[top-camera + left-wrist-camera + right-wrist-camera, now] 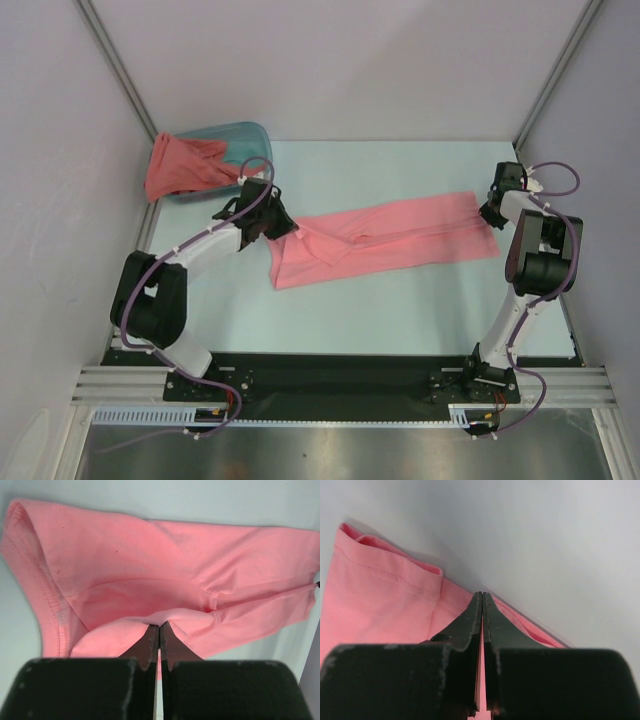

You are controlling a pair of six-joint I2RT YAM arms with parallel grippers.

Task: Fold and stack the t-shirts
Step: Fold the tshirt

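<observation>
Two ends of the salmon-pink t-shirt (pixel 400 238) are pinched tight: left claw (pixel 283 228) centre-left, right claw (pixel 490 214) far right, long axis stretched between.

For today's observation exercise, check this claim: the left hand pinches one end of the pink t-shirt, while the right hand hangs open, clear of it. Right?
Not quite. The right hand is shut on the pink t-shirt too, as the right wrist view shows; the left hand does pinch its other end.
</observation>
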